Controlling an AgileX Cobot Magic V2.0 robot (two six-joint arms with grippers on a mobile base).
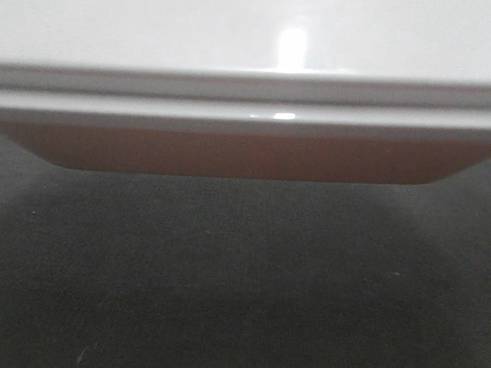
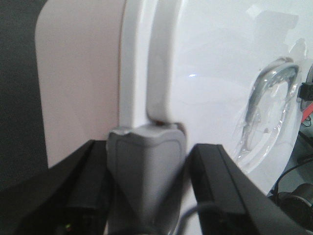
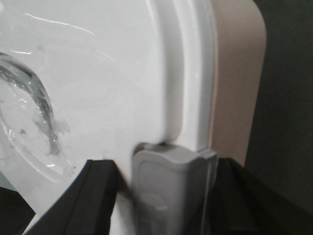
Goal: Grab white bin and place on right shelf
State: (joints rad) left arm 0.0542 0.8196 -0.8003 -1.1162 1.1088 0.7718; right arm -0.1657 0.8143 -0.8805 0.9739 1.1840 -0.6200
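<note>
The white bin [image 1: 253, 36] fills the top of the front view, very close: glossy lid above, pinkish body [image 1: 247, 155] below. In the left wrist view my left gripper [image 2: 149, 183] is shut on a grey latch [image 2: 146, 161] at the bin's lid edge, one black finger on each side. The lid's recessed handle [image 2: 269, 107] shows to the right. In the right wrist view my right gripper [image 3: 168, 196] is shut on the other grey latch [image 3: 168, 181] in the same way, beside the lid [image 3: 107, 83]. The right shelf is out of view.
A dark grey surface [image 1: 240, 291] lies under the bin in the front view. Dark cables and gear [image 2: 296, 188] show at the right edge of the left wrist view.
</note>
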